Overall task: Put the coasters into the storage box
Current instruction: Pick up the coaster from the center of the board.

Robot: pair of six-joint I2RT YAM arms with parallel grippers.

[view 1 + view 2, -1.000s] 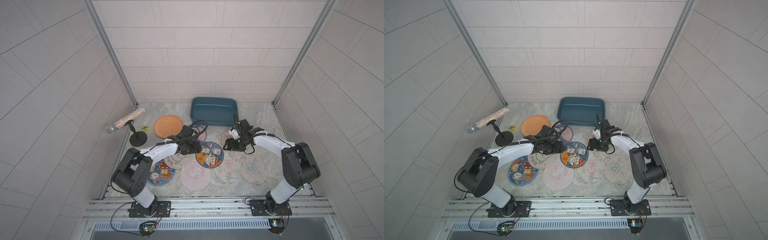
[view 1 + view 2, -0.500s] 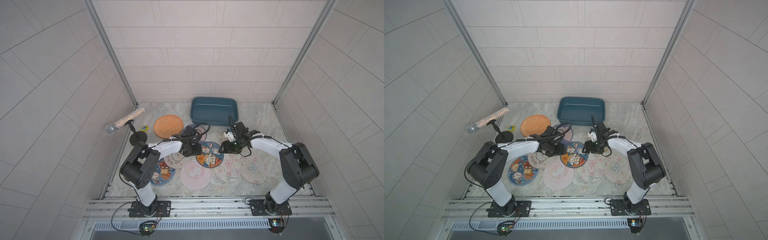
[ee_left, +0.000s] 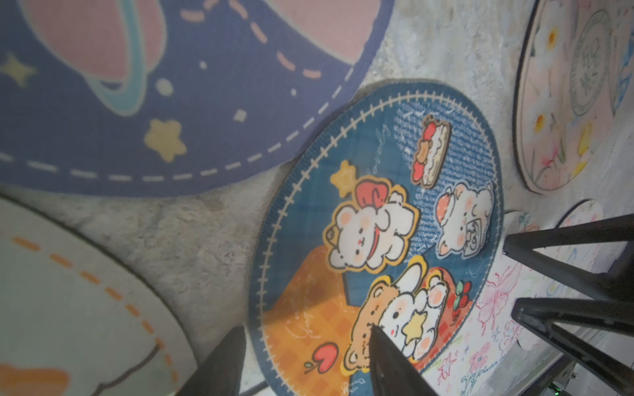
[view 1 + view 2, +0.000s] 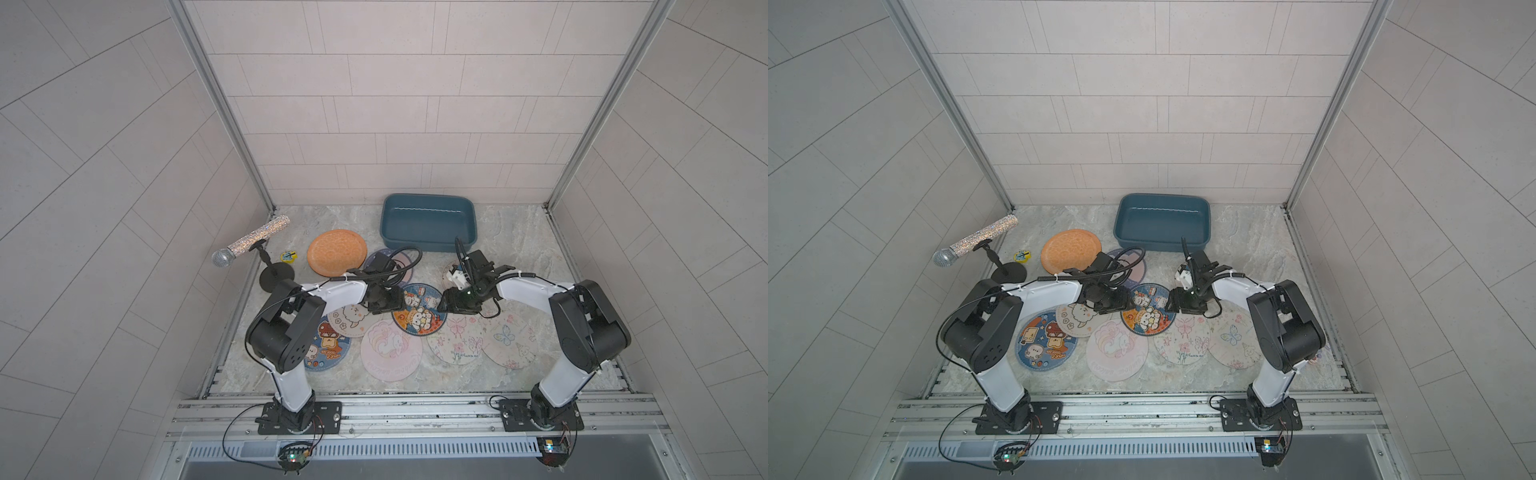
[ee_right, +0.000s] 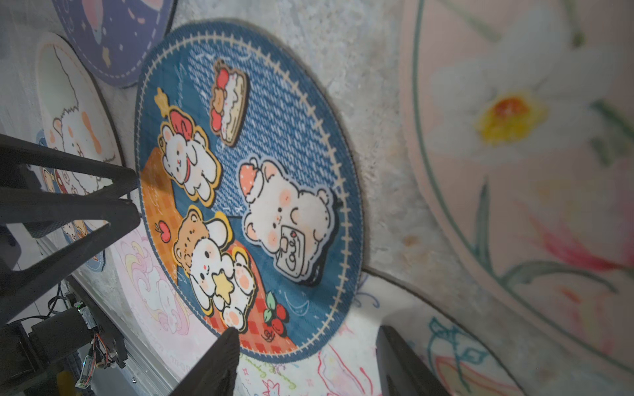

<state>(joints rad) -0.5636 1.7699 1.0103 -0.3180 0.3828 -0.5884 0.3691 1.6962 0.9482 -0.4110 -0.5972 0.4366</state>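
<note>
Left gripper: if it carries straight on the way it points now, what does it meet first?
Most likely the blue bear coaster: the left gripper points low across it, fingers open astride its near rim. Height above it is unclear; the right gripper's fingers lie beyond.

There were nine coasters [image 4: 336, 252], one storage box [image 4: 428, 227], one microphone [image 4: 249, 243] and one yellow badge [image 4: 288, 256].
</note>
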